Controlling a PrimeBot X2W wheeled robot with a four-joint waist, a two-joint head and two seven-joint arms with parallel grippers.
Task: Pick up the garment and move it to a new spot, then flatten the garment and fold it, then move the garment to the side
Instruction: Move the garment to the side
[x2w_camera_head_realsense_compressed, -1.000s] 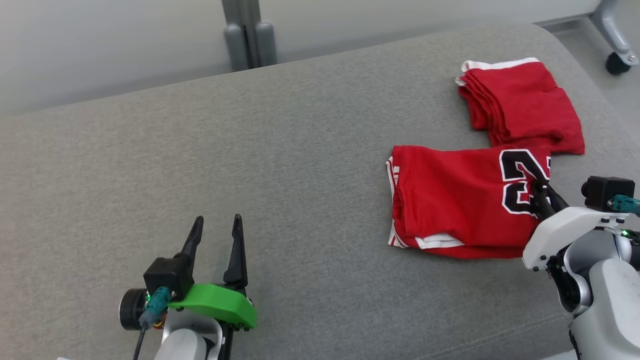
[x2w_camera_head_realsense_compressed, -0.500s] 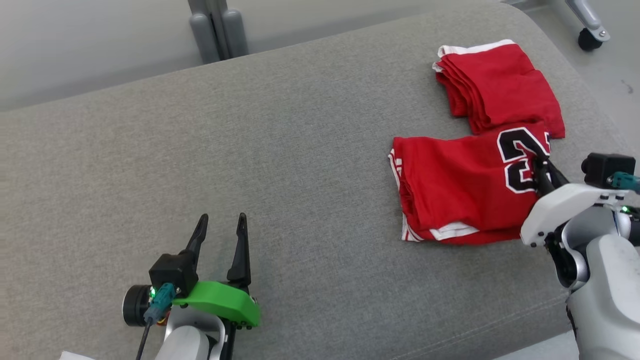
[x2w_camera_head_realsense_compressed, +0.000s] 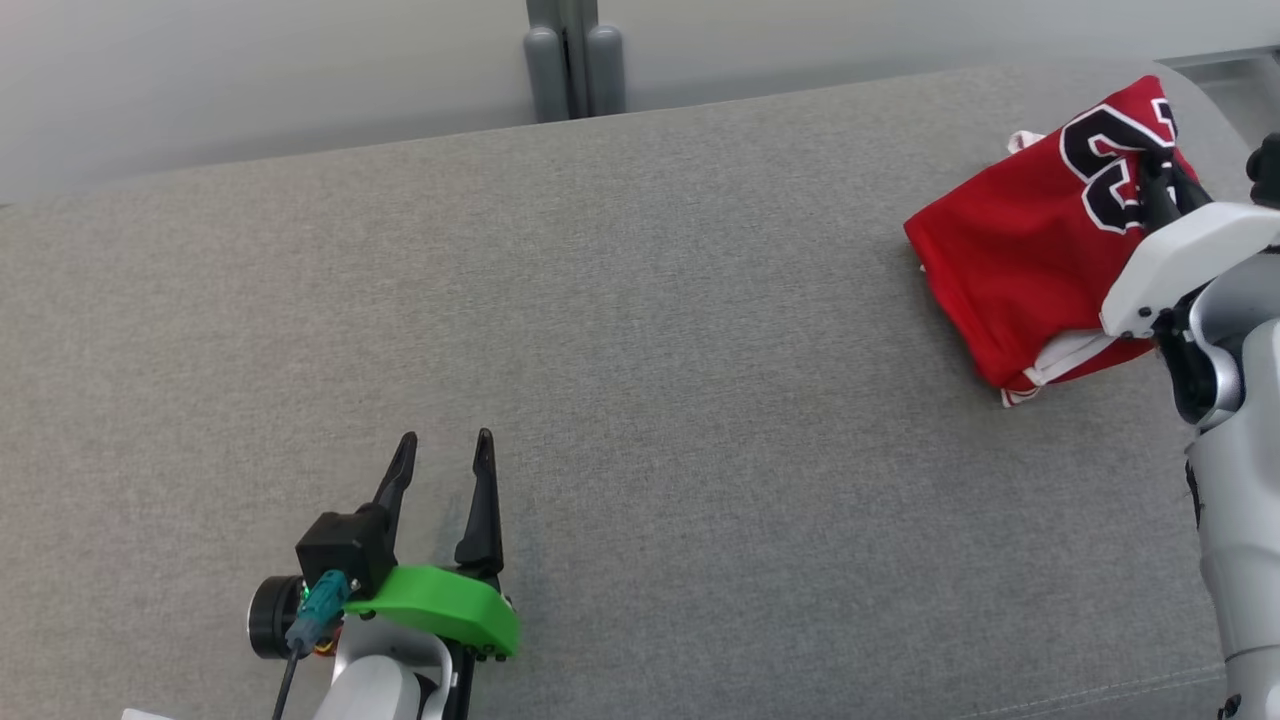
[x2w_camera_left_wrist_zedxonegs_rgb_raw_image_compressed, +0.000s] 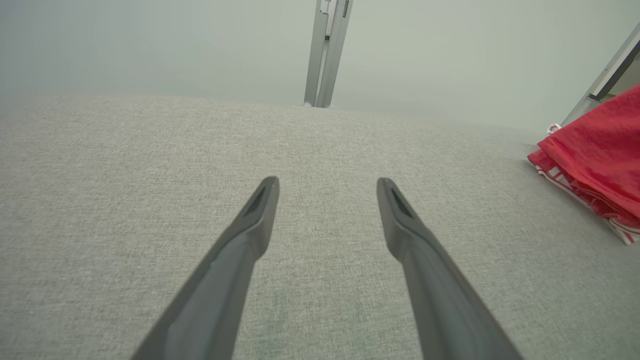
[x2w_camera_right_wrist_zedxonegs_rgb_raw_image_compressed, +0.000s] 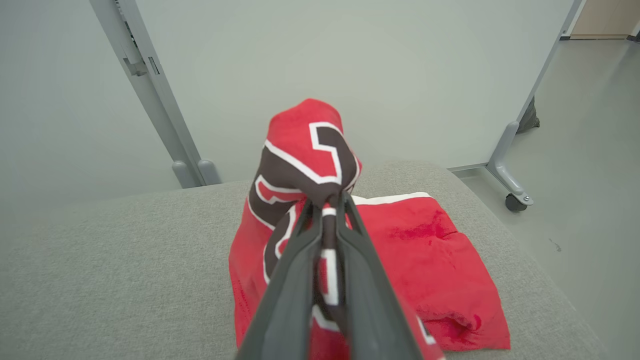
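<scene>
Two sets of jaws over grey surface (x2w_camera_head_realsense_compressed: 640, 300), right jaws clamped on numbered part of red garment (x2w_camera_head_realsense_compressed: 1010, 250), garment partly raised at surface's far right, over second folded red garment (x2w_camera_right_wrist_zedxonegs_rgb_raw_image_compressed: 425, 240), left jaws spread apart, near left.

Folded red jersey (x2w_camera_head_realsense_compressed: 1010, 260), one end aloft

left tool (x2w_camera_left_wrist_zedxonegs_rgb_raw_image_compressed: 327, 182): two dark fingers spread apart, nothing between them, low over table | table (x2w_camera_left_wrist_zedxonegs_rgb_raw_image_compressed: 125, 165): grey woven fabric top | red garment (x2w_camera_left_wrist_zedxonegs_rgb_raw_image_compressed: 600, 155): far right edge, bunched, white-striped trim along its lower edge | grey post (x2w_camera_left_wrist_zedxonegs_rgb_raw_image_compressed: 327, 50): upright beyond table, against pale wall (x2w_camera_left_wrist_zedxonegs_rgb_raw_image_compressed: 150, 45)
</scene>
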